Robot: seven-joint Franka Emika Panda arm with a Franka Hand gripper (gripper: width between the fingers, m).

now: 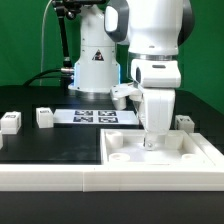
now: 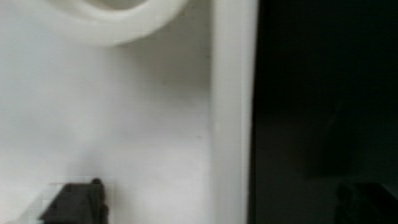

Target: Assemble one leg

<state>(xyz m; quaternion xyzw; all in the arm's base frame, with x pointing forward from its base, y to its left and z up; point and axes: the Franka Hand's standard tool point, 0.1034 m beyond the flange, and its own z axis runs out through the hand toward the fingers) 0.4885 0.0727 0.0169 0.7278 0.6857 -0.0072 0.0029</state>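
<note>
- Hand (image 1: 152,145) (image 2: 217,200): fingers spread wide with nothing between them. It hangs low over the far part of the plate. In the wrist view the two dark fingertips (image 2: 71,202) straddle the plate's raised rim.
- Plate (image 1: 190,155) (image 2: 107,120): large, flat and white, lying on the near right of the dark surface (image 1: 50,148). One round corner socket (image 2: 111,15) shows in the wrist view, and it is vacant.
- Nearest leg (image 1: 183,122): it rests on the surface just beyond the plate's far corner on the exterior view's right, apart from the hand.
- Second leg (image 1: 43,117) and third leg (image 1: 10,122): both sit well apart from the hand on the exterior view's left, beside the marker board (image 1: 100,116).
- Orientation: each leg appears as a squat block. At this size its long axis and heading cannot be read with confidence.
- Step in hand (judged): no leg is seated yet, so fetching one comes first.
  - Lift the hand clear of the rim before it travels sideways.
  - Centre the fingers on two opposite flat faces of the leg.
  - Carry the leg with its long axis upright.
  - Line it up squarely over the socket before lowering, since a tilted post would probably jam on the socket lip.
</note>
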